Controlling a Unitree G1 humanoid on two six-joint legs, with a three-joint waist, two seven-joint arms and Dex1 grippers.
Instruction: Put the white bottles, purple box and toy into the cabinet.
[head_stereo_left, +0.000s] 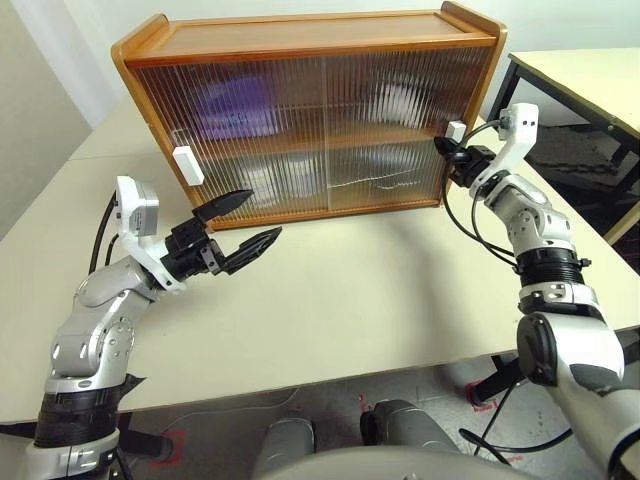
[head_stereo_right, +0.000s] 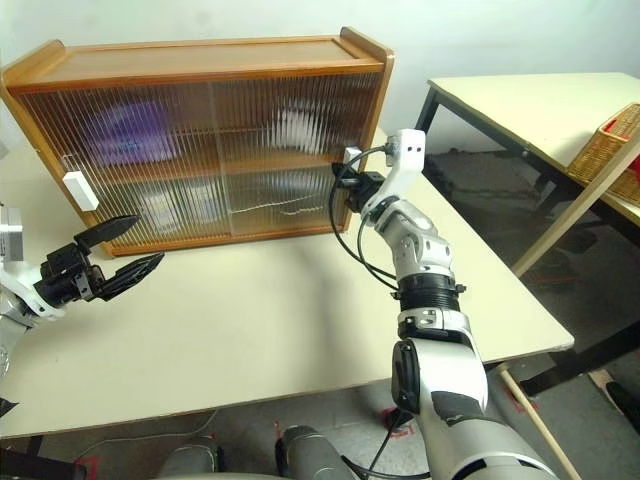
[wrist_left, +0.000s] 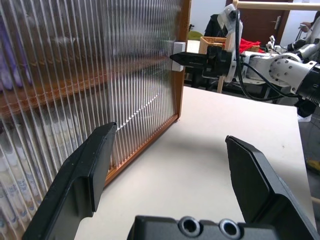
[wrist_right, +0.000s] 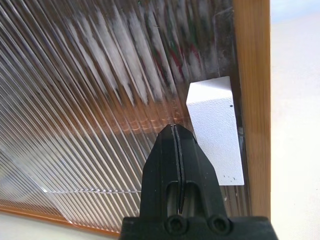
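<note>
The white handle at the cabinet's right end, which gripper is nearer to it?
Right. The right gripper is shut with its tips beside that handle; the left gripper hangs open near the cabinet's other end.

The cabinet (head_stereo_right: 200, 140) stands on the worktop (head_stereo_right: 300, 310), doors drawn across. The right end effector (head_stereo_right: 338, 178), fingers together, sits at its right-hand handle (head_stereo_right: 352, 155); the left end effector (head_stereo_right: 125, 250) hovers spread before it.

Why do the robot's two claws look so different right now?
The left gripper has its fingers spread wide open, while the right gripper is pinched shut. The left gripper hangs over the table in front of the cabinet with nothing in it; the right gripper's tip sits beside the white handle at the door's edge. Both have two black fingers.
</note>
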